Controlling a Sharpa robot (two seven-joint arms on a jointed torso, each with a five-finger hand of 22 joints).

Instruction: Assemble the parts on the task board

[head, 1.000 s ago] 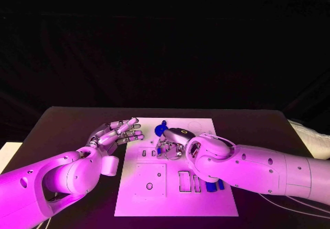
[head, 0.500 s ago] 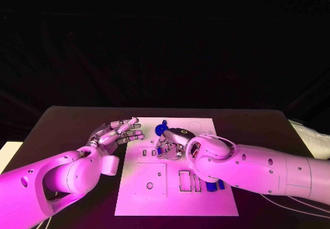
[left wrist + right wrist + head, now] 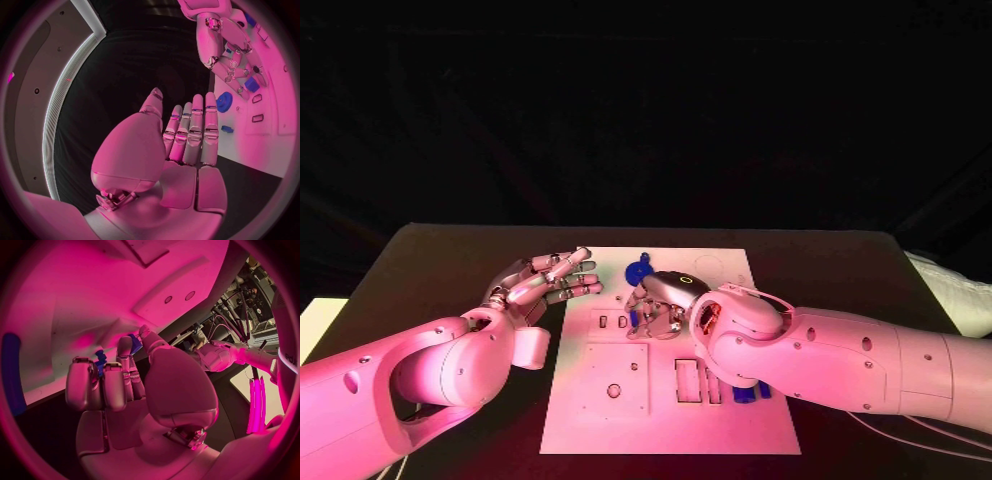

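The task board [image 3: 669,375] lay mid-table, and your right hand [image 3: 664,300] pinched a small blue part [image 3: 635,318] just above its slots. Your left hand [image 3: 542,280] hovered spread and empty beside the board. You needed the part squared over its slot before pressing.

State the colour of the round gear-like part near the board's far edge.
Blue; the gear-like part shows best in the left wrist view.

black table [image 3: 444,260] | bears the white plate, bare dark surface on both sides | black backdrop [image 3: 646,110] behind its far edge | pale object [image 3: 315,315] beside its left edge
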